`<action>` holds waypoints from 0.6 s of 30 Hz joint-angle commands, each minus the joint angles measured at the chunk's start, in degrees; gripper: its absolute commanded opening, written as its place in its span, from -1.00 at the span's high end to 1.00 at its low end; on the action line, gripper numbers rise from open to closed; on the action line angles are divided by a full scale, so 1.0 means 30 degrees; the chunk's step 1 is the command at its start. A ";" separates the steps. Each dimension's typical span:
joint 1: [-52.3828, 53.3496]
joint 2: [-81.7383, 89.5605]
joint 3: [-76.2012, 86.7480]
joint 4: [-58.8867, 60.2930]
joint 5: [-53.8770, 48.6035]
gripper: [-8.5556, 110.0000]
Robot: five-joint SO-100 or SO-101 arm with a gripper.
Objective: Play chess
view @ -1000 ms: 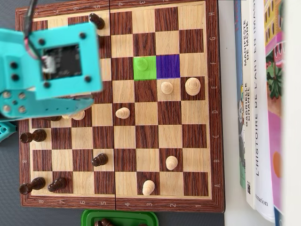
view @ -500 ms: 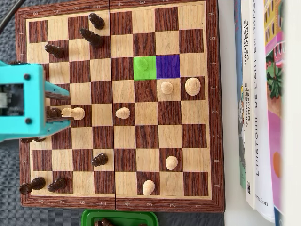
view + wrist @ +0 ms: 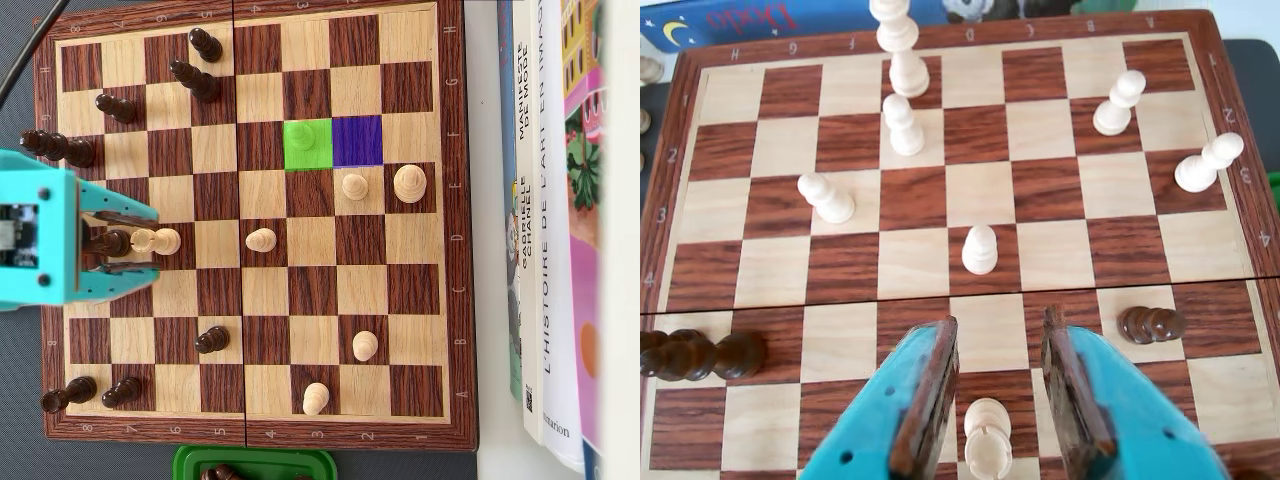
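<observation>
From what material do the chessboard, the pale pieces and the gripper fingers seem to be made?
The chessboard looks like varnished wood: grain shows in the dark squares, with a slight sheen. The pale pieces, such as the pawn, look like turned light wood with a smooth finish, though plastic is possible. The gripper fingers look like matte turquoise plastic with dark inner pads.

Board: the wooden chessboard [image 3: 255, 425] lies on the table, with a row of books [image 3: 545, 250] along its right edge in the overhead view.
Gripper: the turquoise two-finger gripper [image 3: 140, 241] reaches in from the left, one finger on each side of a pale wooden chess piece [image 3: 157, 240].
Neighbour: a dark wooden chess piece [image 3: 108, 242] stands just left of it.
Tray: a green plastic tray [image 3: 255, 462] sits below the board's bottom edge.
</observation>
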 commanded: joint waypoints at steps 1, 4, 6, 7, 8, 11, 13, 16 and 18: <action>0.0088 0.1084 0.0645 -0.1553 -0.0088 0.63; -0.0029 0.1934 0.1729 -0.2930 -0.0088 0.63; -0.0059 0.2549 0.2432 -0.3896 -0.0088 0.63; -0.0059 0.2842 0.2754 -0.4453 -0.0088 0.63; -0.0059 0.3164 0.3105 -0.4951 -0.0088 0.63; -0.0088 0.3984 0.4160 -0.6533 -0.0059 0.63; -0.0088 0.4424 0.4805 -0.7529 -0.0059 0.63; -0.0088 0.5010 0.5508 -0.8818 -0.0059 0.63; -0.0117 0.5332 0.5859 -0.9639 -0.0059 0.63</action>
